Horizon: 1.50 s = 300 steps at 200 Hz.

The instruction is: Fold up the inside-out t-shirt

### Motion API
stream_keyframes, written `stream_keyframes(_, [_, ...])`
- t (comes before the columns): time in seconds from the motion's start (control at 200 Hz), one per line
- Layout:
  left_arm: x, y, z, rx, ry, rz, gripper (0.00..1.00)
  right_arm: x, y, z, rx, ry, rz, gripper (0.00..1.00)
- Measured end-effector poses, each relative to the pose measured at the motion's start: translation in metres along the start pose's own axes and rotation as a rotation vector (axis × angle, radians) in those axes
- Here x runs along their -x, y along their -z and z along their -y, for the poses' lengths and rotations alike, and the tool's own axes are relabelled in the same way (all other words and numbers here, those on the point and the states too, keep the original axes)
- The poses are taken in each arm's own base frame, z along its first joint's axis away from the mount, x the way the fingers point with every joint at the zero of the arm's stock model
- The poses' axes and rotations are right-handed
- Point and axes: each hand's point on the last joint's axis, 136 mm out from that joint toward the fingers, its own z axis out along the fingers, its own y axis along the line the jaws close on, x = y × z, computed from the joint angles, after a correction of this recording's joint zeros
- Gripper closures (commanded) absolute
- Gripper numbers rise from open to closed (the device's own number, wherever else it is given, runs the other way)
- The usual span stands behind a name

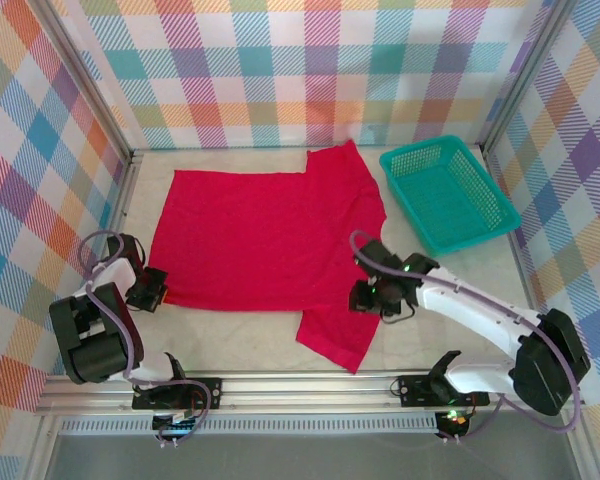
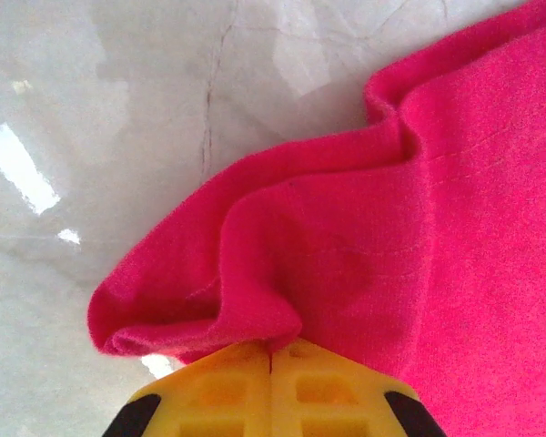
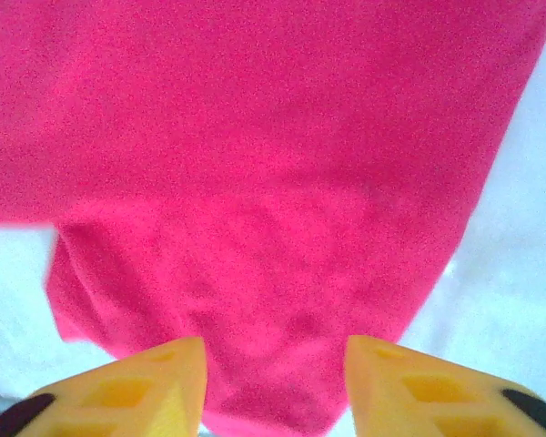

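One inside-out t-shirt (image 1: 250, 240), bright red, is lying spread flat across the middle of the pale table (image 1: 240, 340) in the overhead view. One teal mesh basket (image 1: 448, 195) is sitting at the upper right of the frame, just beside the shirt's upper sleeve. Two robot arms are reaching in from the bottom edge, one on each side.

The shirt's long axis is running left to right across the frame. Its straight hem is facing left and its shoulder end is facing right, towards the basket. One sleeve is pointing to the top of the frame and the other to the bottom.

The left gripper (image 1: 148, 290) is sitting at the lower left corner of the shirt, on the hem. In its wrist view the two yellow fingers (image 2: 227, 391) are pressing tight together at the bottom of the frame, pinching a bunched fold of red cloth between them.

The right gripper (image 1: 368, 297) is hovering over the shirt at centre right, above the lower sleeve. In its wrist view its yellow fingers (image 3: 155, 382) are standing partly apart, with red cloth lying in the gap and not yet clamped.
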Motion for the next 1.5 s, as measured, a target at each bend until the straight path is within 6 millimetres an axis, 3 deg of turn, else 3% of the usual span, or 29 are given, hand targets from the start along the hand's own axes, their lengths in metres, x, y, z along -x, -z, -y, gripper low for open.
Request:
stream_keyframes(0.15, [0.001, 0.014, 0.003, -0.037, -0.005, 0.032, 1.0, -0.064, -0.022, 0.002, -0.062, 0.048, -0.104, 0.61])
stream_keyframes(0.25, [0.002, 0.022, 0.007, -0.065, -0.009, 0.048, 1.0, -0.085, -0.03, -0.001, -0.098, 0.064, -0.118, 0.55])
stream_keyframes(0.6, [-0.003, 0.021, 0.006, -0.072, -0.01, 0.033, 1.0, -0.102, -0.045, -0.016, -0.097, 0.032, -0.086, 0.53])
stream_keyframes(0.785, [-0.004, 0.021, 0.004, -0.068, -0.009, 0.03, 1.0, -0.105, -0.061, -0.011, -0.135, 0.012, -0.096, 0.53])
stream_keyframes(0.85, [-0.005, 0.021, 0.004, -0.068, -0.009, 0.03, 1.0, -0.105, -0.063, -0.009, -0.145, 0.007, -0.097, 0.61])
stream_keyframes(1.005, [-0.009, 0.025, -0.001, -0.054, -0.007, 0.02, 1.0, -0.103, -0.062, -0.008, -0.151, -0.001, -0.081, 0.96])
stream_keyframes(1.035, [-0.01, 0.027, -0.002, -0.049, -0.006, 0.017, 1.0, -0.102, -0.06, -0.007, -0.157, 0.002, -0.074, 1.0])
stream_keyframes(1.13, [-0.011, 0.038, -0.002, -0.038, -0.005, 0.01, 1.0, -0.095, -0.044, 0.0, -0.184, 0.02, -0.035, 1.0])
stream_keyframes(1.345, [-0.007, 0.08, 0.009, -0.08, -0.012, 0.05, 1.0, -0.071, 0.023, -0.006, -0.114, 0.051, 0.091, 1.0])
stream_keyframes(1.5, [-0.02, 0.107, -0.001, -0.116, -0.02, 0.075, 1.0, -0.077, 0.047, -0.001, -0.155, 0.12, 0.097, 1.0])
